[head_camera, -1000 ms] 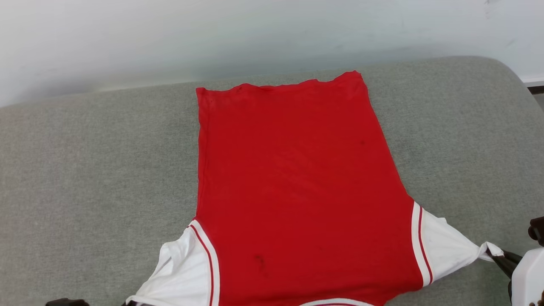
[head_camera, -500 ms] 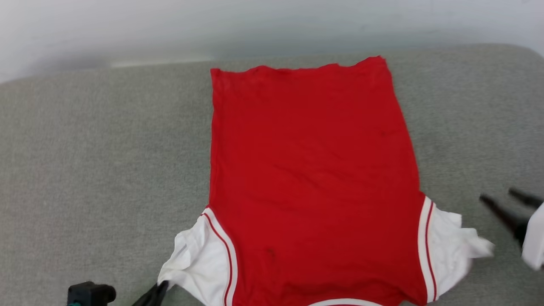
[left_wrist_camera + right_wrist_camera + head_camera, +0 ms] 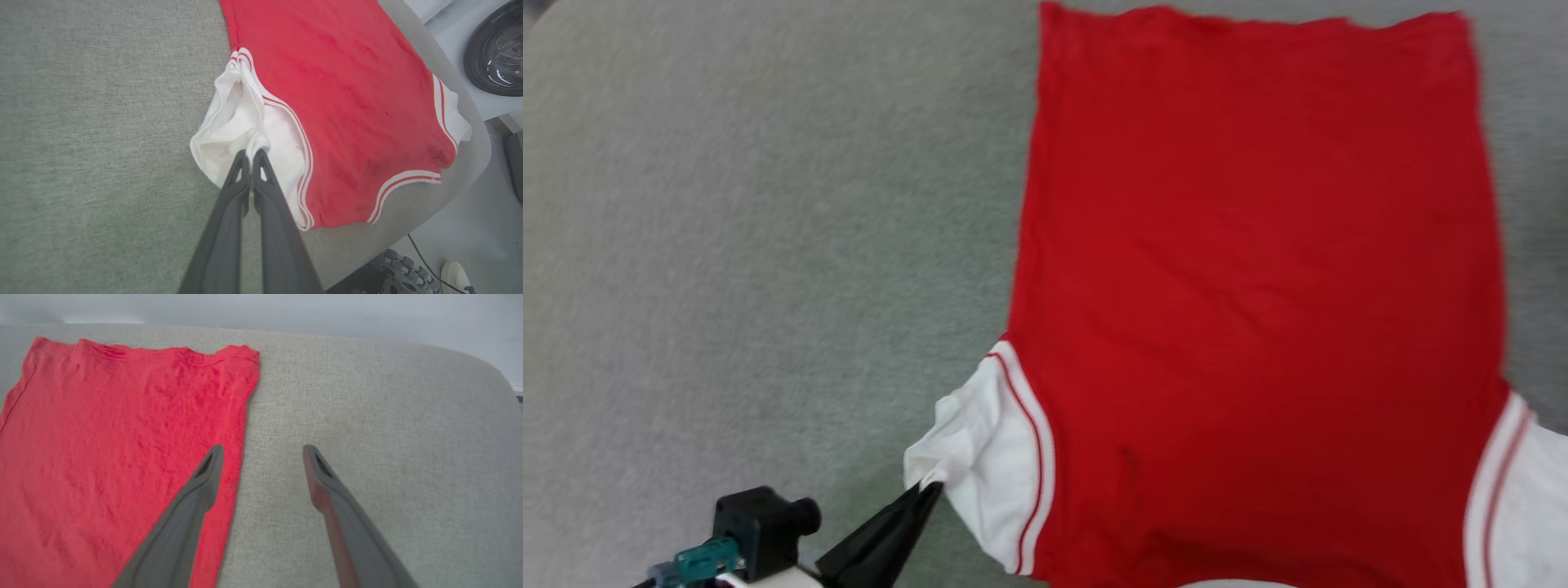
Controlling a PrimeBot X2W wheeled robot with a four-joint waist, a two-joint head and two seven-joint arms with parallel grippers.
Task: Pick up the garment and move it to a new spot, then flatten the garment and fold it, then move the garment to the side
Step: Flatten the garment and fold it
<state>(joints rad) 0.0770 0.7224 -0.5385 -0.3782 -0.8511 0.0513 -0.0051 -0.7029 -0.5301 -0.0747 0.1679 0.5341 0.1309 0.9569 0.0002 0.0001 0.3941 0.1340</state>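
At sleeve, left gripper (image 3: 250,153) seemingly pinches garment (image 3: 347,90).

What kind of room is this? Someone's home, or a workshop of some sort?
Probably a test room, not a home. The red jersey lies on a grey cloth-covered pad; beside it is a smooth pale floor with a loose cable, and behind it a plain white wall.
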